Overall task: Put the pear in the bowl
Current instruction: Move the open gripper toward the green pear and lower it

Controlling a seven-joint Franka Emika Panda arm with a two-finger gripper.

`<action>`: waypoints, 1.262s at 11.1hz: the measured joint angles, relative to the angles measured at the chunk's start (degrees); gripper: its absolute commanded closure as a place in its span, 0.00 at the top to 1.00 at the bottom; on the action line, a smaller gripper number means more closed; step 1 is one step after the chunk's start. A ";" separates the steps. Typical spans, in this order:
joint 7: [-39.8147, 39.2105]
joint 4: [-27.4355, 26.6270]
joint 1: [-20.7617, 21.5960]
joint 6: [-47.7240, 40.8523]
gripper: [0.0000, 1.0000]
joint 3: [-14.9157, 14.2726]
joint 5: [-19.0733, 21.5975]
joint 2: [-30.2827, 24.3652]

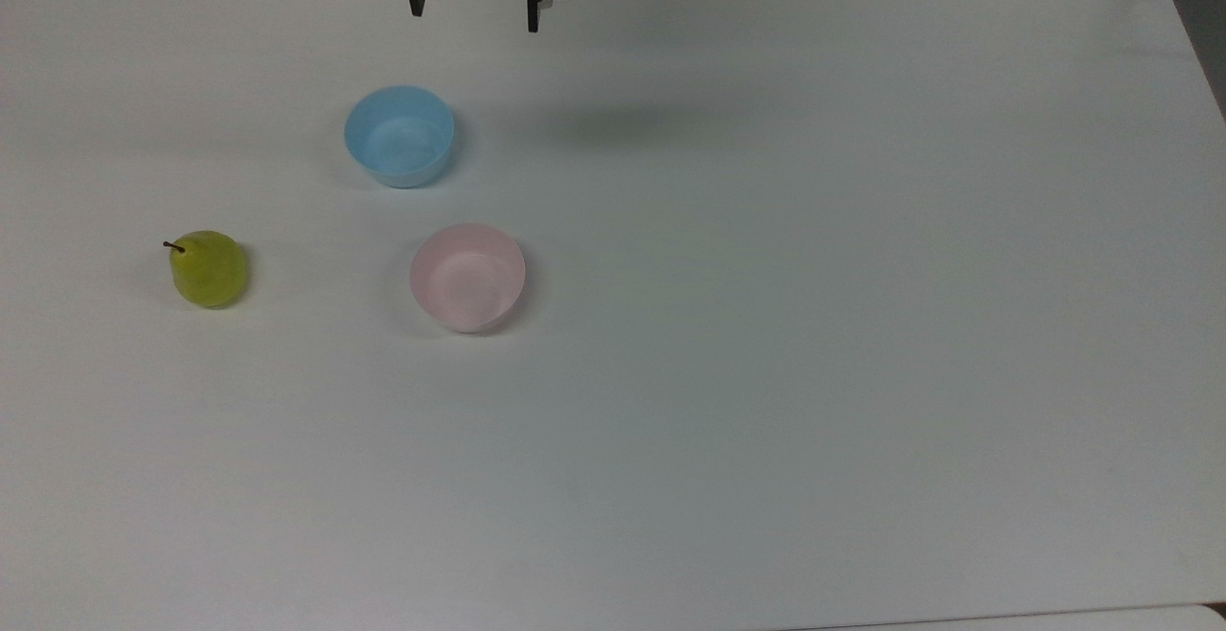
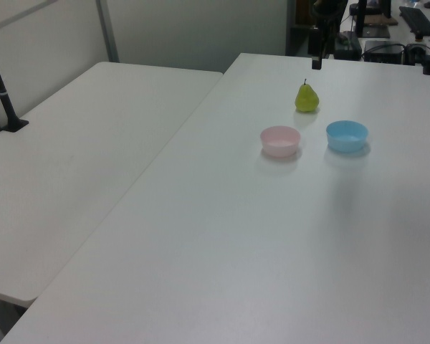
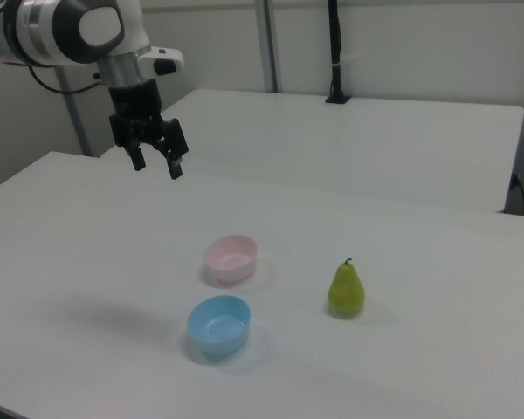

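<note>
The arm hangs its gripper (image 3: 156,165) pointing down, high above the white bench (image 3: 437,349), jaws apart and empty. The pear (image 3: 346,289) stands upright on the bench, apart from the pink bowl (image 3: 230,258) and blue bowl (image 3: 218,325).

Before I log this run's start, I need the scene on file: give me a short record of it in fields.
pear: upright on the table, untouched
pink bowl: empty, apart from the pear
blue bowl: empty, beside the pink bowl
tool: open, raised above the table, holding nothing
table: white
task state: pear not yet picked up
</note>
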 measured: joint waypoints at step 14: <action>-19.39 1.51 -19.97 19.46 1.00 -0.66 0.01 14.33</action>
